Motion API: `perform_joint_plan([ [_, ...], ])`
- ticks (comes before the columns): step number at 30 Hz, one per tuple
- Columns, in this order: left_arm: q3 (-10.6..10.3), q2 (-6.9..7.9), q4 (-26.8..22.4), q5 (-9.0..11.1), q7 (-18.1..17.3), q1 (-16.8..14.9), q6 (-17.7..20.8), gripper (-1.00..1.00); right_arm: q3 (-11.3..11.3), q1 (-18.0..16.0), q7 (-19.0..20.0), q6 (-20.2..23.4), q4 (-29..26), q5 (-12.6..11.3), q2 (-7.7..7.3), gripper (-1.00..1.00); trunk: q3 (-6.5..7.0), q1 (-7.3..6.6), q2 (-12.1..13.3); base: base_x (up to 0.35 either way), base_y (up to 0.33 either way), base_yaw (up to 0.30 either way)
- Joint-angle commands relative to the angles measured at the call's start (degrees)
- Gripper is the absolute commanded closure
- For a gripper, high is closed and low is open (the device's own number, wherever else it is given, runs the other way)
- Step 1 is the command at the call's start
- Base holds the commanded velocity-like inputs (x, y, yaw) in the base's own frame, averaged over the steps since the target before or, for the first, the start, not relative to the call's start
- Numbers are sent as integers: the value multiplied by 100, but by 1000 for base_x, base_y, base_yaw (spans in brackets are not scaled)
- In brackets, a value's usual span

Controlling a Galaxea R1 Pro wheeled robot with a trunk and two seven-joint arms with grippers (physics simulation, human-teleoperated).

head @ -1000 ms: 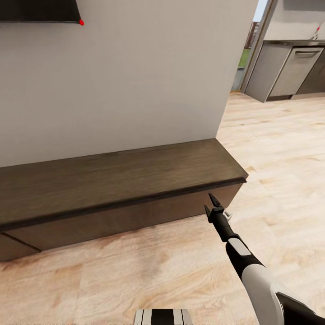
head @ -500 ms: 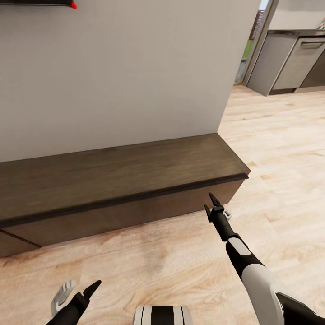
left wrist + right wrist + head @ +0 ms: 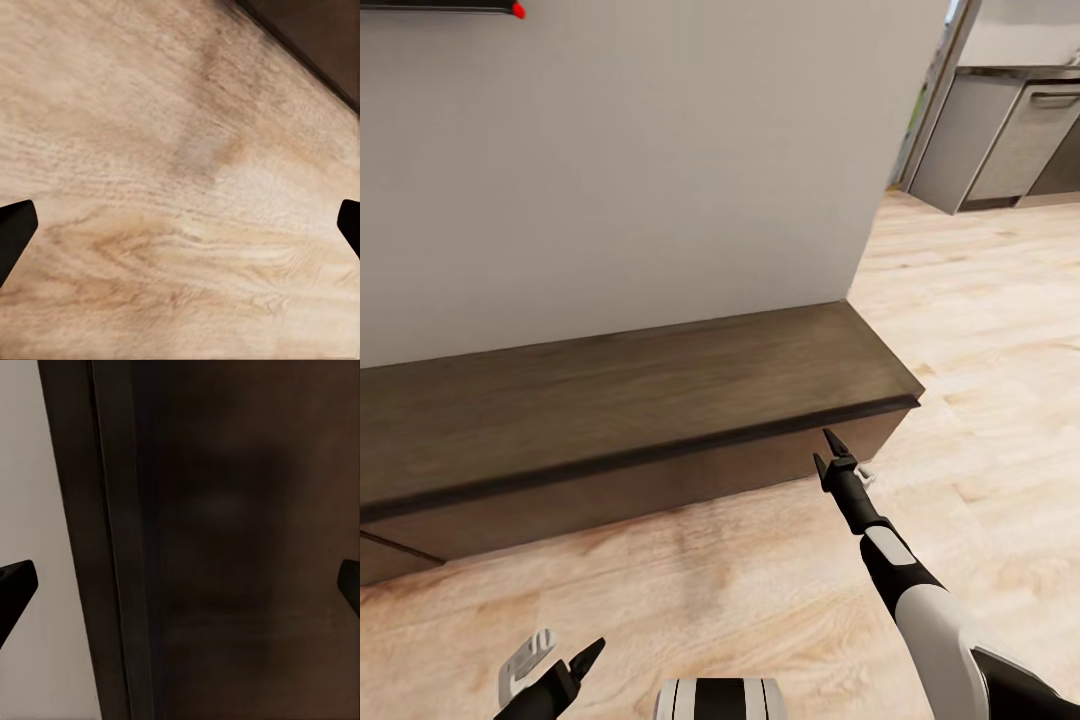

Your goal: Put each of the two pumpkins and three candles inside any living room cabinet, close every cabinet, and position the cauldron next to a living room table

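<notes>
The long low dark-brown cabinet [image 3: 620, 400] runs along the wall, and its visible fronts are flush and shut. My right gripper [image 3: 838, 458] hovers just in front of the cabinet's right end, open and empty. In the right wrist view the gripper [image 3: 180, 585] faces the cabinet front [image 3: 240, 547] from close up. My left gripper [image 3: 555, 662] sits low at the near left over bare floor, open and empty. In the left wrist view its fingertips [image 3: 15, 229] are spread wide, with a cabinet corner [image 3: 322, 37] beyond. The pumpkins, candles, cauldron and table are out of view.
A pale wall [image 3: 610, 180] rises behind the cabinet and ends at a corner on the right. Light wood floor [image 3: 980, 330] opens to the right toward grey kitchen units [image 3: 1000, 140]. A dark screen edge with a red dot [image 3: 517, 10] hangs at the top left.
My left gripper has risen into view at the bottom left and shifted a little right. The camera has shifted slightly; the right gripper holds its place by the cabinet.
</notes>
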Motion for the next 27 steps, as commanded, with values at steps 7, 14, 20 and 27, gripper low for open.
perform_joint_plan([
  [7, -76, 18, 93, -20, 12, 0, -12, -100, 0, 0, 0, 0, 0, 9, 5, -100, 0, 0, 0, 144, 0, 0],
  [14, -80, 19, 107, -21, 10, 0, -13, -100, -7, 0, -8, 0, 0, 30, 6, -100, 0, 0, 0, 12, 0, 0],
  [20, -87, 19, 108, -21, 15, 0, -13, -100, -2, 0, -9, -5, 0, 35, 6, -100, 0, 0, 0, 68, 0, 0],
  [27, -91, 19, 124, -21, 18, -1, -13, -100, 0, -7, -9, -9, 0, 36, -2, -100, 0, 0, 0, 10, 0, 0],
])
